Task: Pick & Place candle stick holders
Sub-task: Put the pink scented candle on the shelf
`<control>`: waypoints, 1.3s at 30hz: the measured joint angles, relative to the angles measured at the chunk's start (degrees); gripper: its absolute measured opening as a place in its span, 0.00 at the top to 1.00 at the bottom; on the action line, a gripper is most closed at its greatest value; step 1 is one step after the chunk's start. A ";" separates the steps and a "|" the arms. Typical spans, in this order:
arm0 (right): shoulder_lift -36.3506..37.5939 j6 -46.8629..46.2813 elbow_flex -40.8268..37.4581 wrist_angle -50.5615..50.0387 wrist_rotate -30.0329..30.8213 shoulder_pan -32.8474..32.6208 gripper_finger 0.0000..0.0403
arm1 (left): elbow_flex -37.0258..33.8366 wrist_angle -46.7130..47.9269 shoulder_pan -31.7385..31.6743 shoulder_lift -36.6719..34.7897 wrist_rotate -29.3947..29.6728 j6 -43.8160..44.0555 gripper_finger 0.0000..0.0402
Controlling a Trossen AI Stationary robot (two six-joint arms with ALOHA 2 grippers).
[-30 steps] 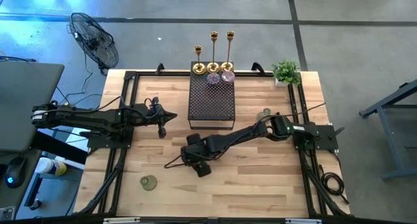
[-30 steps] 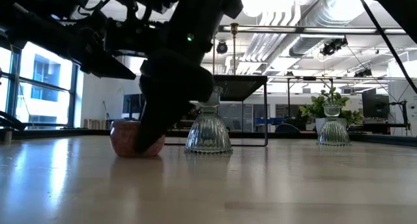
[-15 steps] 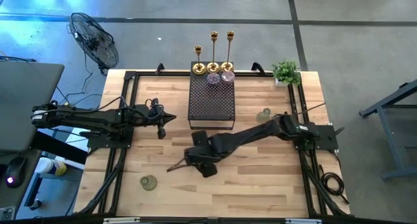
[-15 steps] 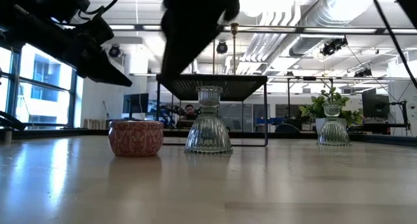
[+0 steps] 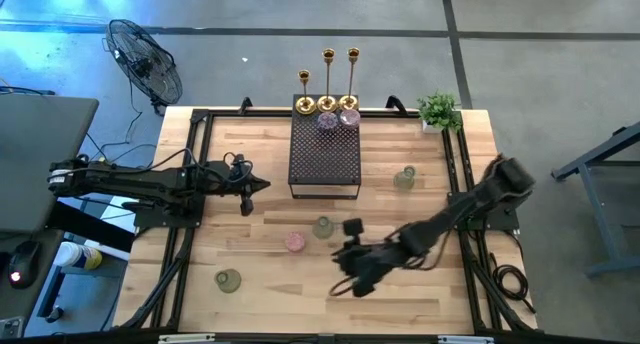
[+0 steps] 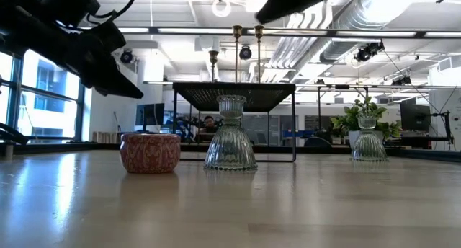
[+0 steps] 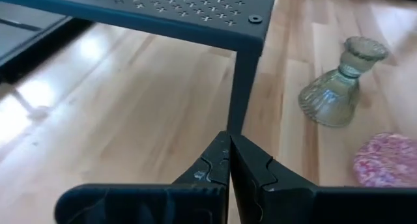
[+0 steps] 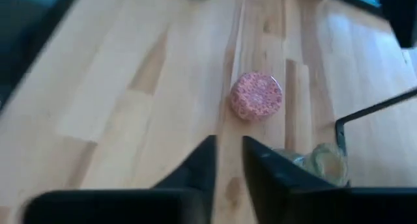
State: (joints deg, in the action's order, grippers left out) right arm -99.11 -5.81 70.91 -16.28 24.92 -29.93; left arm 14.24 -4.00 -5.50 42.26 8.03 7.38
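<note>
The right gripper (image 5: pixel 341 286) is hanging over the near middle of the table (image 5: pixel 420 294), its arm reaching in from the right edge. In the right wrist view its fingers (image 8: pixel 203 160) are standing a little apart, leaving a narrow gap with nothing between them (image 8: pixel 228 147). It is touching none of the holders.

The pink cup (image 5: pixel 294 242) is sitting on the bare wood, near the gripper but apart from it, toward the far left of it. Just beside the cup, a pale green ribbed glass holder (image 5: pixel 322 227) is standing upright, close to the near end of the black mesh stand (image 5: pixel 324 159). The low view is showing the two side by side, not touching (image 6: pixel 150 153) (image 6: pixel 230 136).

A second pale green holder (image 5: pixel 404 178) is standing right of the stand, and a third (image 5: pixel 228 280) is sitting near the table's near left corner, well apart from the rest.

Three gold candlesticks (image 5: pixel 328 80) are standing upright in a row at the stand's far end, the left one being shorter, with two purple cups (image 5: pixel 338 118) just in front of them.

The left gripper (image 5: pixel 262 184) is waiting left of the stand, its fingers pressed together and empty (image 7: pixel 229 140).

A small potted plant (image 5: pixel 438 110) is sitting at the far right corner.
</note>
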 joint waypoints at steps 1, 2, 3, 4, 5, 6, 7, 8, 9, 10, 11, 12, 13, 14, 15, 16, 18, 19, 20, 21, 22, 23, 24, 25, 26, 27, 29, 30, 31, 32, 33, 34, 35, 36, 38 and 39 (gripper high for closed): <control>2.45 -0.49 -4.44 4.96 0.09 -0.21 0.94 | 0.00 -0.01 0.34 0.00 -0.57 0.45 1.00; 4.59 -0.97 -8.49 9.68 0.09 -0.29 0.97 | 0.04 0.06 1.03 0.00 -1.38 0.63 1.00; 6.64 -1.49 -12.06 13.82 0.11 -0.30 0.98 | 0.37 0.81 1.96 0.00 -1.89 0.86 1.00; 8.47 -2.03 -15.48 17.67 0.36 -0.43 0.97 | 1.01 2.00 3.15 0.00 -2.27 1.57 1.00; 10.09 -2.65 -18.56 21.09 1.10 -0.55 0.96 | 1.81 3.33 4.63 0.00 -2.39 2.73 1.00; 11.53 -2.92 -21.27 24.09 2.10 -0.73 0.95 | 2.69 4.51 6.28 0.00 -2.34 4.16 1.00; 12.78 -2.97 -23.80 26.66 3.17 -0.95 0.94 | 3.45 5.23 8.12 0.19 -2.14 5.61 1.00; 13.79 -2.90 -25.90 29.17 4.34 -1.14 0.94 | 4.03 5.75 10.08 0.62 -2.01 7.01 1.00; 14.70 -2.83 -27.87 31.63 5.42 -1.43 0.94 | 4.62 6.10 12.16 1.20 -1.90 8.44 1.00; 15.54 -2.72 -29.58 33.67 6.33 -1.70 0.95 | 5.20 6.54 14.29 1.82 -1.60 9.89 1.00; 16.13 -2.41 -31.12 35.75 7.19 -1.82 0.96 | 5.92 6.70 16.51 2.67 -0.76 11.62 1.00; 16.48 -2.00 -32.44 37.98 7.73 -2.02 0.98 | 6.85 6.81 18.78 3.90 0.83 13.74 0.99; 16.66 -1.54 -33.59 39.93 8.15 -2.23 0.99 | 7.78 7.06 20.86 5.32 2.45 15.87 0.98; 16.70 -0.95 -34.56 41.51 8.58 -2.46 0.99 | 8.56 7.45 22.95 6.83 3.97 17.44 0.96; 16.70 -0.46 -35.32 42.93 8.92 -2.64 0.99 | 9.31 7.74 24.91 8.59 5.28 18.51 0.94; 16.70 -0.31 -35.89 44.27 9.16 -2.81 0.99 | 10.37 7.94 26.76 10.47 6.51 19.47 0.90; 16.70 -0.24 -36.54 45.55 9.23 -2.87 0.98 | 12.79 7.57 29.80 14.54 8.52 21.34 0.82; 16.70 -0.21 -36.69 45.72 9.19 -2.87 0.98 | 14.16 7.51 31.04 16.66 9.31 21.95 0.77; 16.70 -0.19 -36.71 45.69 9.19 -2.87 0.98 | 15.40 7.56 32.18 18.83 10.02 22.77 0.72; 16.70 -0.19 -36.70 45.74 9.16 -2.87 0.99 | 16.74 7.65 33.10 21.11 10.71 23.35 0.67; 16.70 -0.17 -36.69 45.78 9.15 -2.87 0.99 | 18.15 7.67 33.77 23.45 11.16 24.01 0.61; 16.70 -0.15 -36.69 45.77 9.11 -2.87 1.00 | 19.63 7.74 34.23 25.65 11.69 24.52 0.55; 16.70 -0.17 -36.69 45.73 9.05 -2.87 1.00 | 21.22 8.04 34.53 27.88 11.84 24.82 0.49; 16.70 -0.17 -36.69 45.73 9.05 -2.87 0.99 | 22.86 8.79 34.56 29.88 11.81 24.89 0.43; 16.70 -0.17 -36.69 45.73 9.05 -2.87 0.99 | 24.49 10.27 34.41 31.80 11.75 24.91 0.36; 16.70 -0.17 -36.69 45.73 9.05 -2.87 0.99 | 26.31 12.16 34.41 33.75 11.43 24.93 0.30; 16.70 -0.15 -36.69 45.69 8.98 -2.87 1.00 | 29.62 15.70 34.32 37.07 10.75 24.98 0.18; 16.70 -0.16 -36.69 45.71 8.83 -2.87 1.00 | 31.05 16.95 34.34 38.61 10.81 24.72 0.13; 16.70 -0.17 -36.69 45.73 8.76 -2.87 1.00 | 32.31 17.70 34.34 40.16 10.82 24.30 0.08; 16.70 -0.17 -36.69 45.71 8.72 -2.87 1.00 | 33.28 17.93 34.35 41.62 10.80 23.97 0.04; 16.70 -0.17 -36.69 45.69 8.69 -2.87 1.00 | 33.91 18.04 34.37 42.85 10.82 23.46 0.02; 16.70 -0.17 -36.69 45.69 8.71 -2.87 1.00 | 34.46 18.11 34.36 43.95 10.88 22.86 0.02; 16.70 -0.15 -36.69 45.71 8.67 -2.87 1.00 | 35.03 18.08 34.34 44.92 11.35 22.65 0.03; 16.70 -0.17 -36.69 45.70 8.60 -2.87 1.00 | 35.41 17.89 34.03 45.69 12.17 22.39 0.04; 16.70 -0.17 -36.69 45.72 8.15 -2.87 1.00 | 35.60 17.97 33.25 46.91 13.03 22.42 0.05; 16.70 -0.17 -36.69 45.71 8.02 -2.88 1.00 | 35.60 18.12 32.58 47.46 13.17 22.63 0.05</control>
State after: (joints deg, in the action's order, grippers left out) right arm -82.41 -5.98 34.22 29.43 32.94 -32.81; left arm 49.84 14.12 27.08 89.72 21.19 30.01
